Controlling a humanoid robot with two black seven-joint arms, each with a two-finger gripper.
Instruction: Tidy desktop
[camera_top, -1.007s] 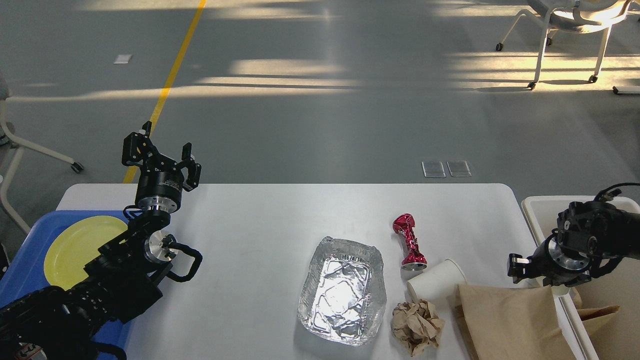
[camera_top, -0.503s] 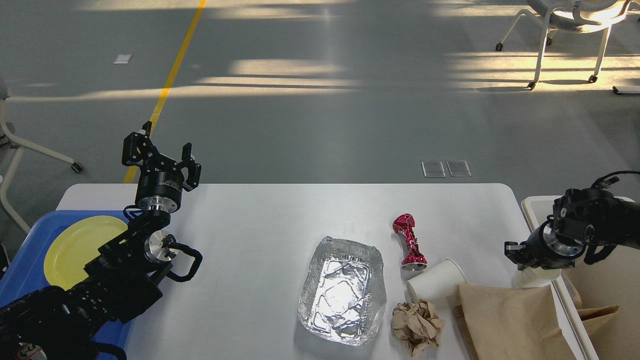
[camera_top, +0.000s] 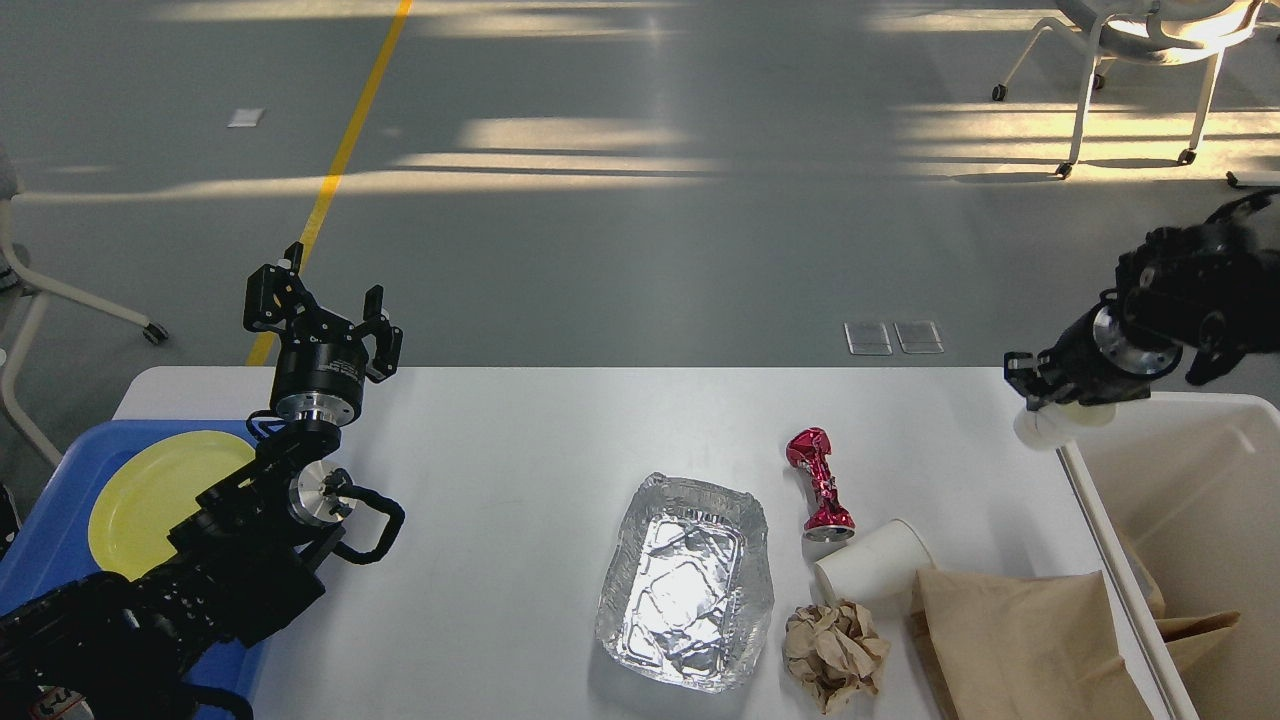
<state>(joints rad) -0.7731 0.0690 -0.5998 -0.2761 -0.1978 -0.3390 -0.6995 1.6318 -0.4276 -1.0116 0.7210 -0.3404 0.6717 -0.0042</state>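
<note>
Across the lower half of the view spreads the desktop (camera_top: 500, 450), a large white tabletop with rounded corners. At its left edge sits a blue tray (camera_top: 60, 540) holding a yellow plate (camera_top: 150, 490). The left gripper (camera_top: 325, 315) points level toward the far side over the table's far left edge, its 2 fingers spread wide and holding nothing. Near the middle lies a foil tray (camera_top: 690, 580), with a crushed red can (camera_top: 820, 480), a tipped white paper cup (camera_top: 872, 570), a crumpled paper ball (camera_top: 832, 650) and a brown paper bag (camera_top: 1020, 645) to its right. The right gripper (camera_top: 1035, 385) hangs above the far corner of a white bin (camera_top: 1100, 520), closed on a small white cup (camera_top: 1045, 425).
</note>
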